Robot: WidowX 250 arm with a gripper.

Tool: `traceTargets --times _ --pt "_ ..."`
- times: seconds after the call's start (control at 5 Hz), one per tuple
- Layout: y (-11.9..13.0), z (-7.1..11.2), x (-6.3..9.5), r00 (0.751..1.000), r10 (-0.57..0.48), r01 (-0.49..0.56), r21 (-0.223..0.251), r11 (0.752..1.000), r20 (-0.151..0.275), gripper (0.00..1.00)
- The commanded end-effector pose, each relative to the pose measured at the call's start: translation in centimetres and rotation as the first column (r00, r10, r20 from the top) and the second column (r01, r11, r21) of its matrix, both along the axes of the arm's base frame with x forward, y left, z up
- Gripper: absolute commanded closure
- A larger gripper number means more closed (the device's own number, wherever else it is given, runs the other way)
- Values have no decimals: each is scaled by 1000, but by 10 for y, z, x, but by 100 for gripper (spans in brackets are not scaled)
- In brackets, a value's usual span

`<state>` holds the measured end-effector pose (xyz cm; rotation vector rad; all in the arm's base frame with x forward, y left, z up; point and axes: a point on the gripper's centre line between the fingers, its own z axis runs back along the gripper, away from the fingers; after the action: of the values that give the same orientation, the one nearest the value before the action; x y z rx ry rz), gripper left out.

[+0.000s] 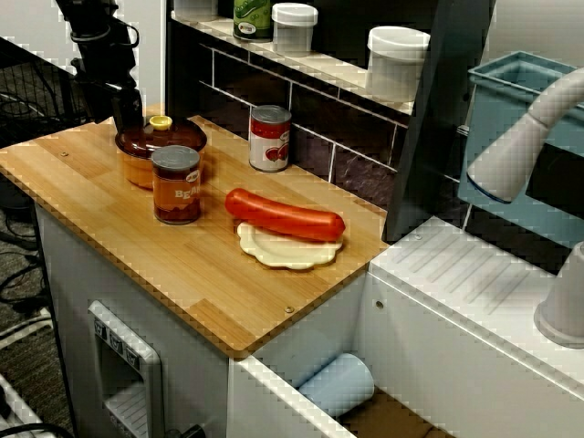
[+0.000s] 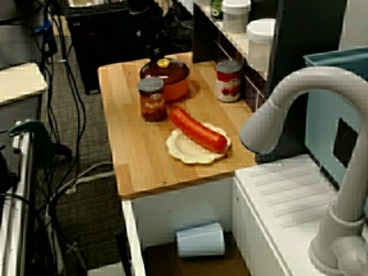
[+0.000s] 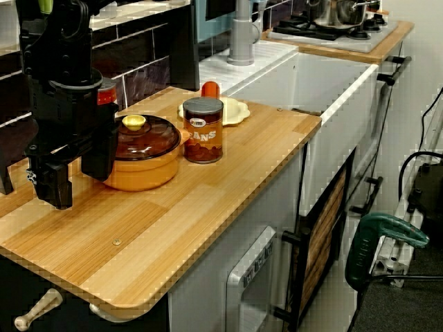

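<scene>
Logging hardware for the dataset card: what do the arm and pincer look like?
Arm: matte black all over, built of stacked rounded segments, with a thin black cable looping beside it. Pincer: black, with a boxy body and two broad, blocky fingers. No readable markings in any view.
</scene>
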<state>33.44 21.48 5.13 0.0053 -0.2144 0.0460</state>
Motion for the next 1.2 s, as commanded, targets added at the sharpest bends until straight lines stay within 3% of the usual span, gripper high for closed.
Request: traceTargets --times 0.0,0.2,0.6,1.0 --pt "0 0 0 1000 0 0 0 1000 0 0" --pt "-3 7 7 996 -77 73 -64 995 -55 0" --pt "-9 24 2 994 -105 102 -103 989 -23 0" --pt "-35 21 2 996 -83 86 -158 984 24 0"
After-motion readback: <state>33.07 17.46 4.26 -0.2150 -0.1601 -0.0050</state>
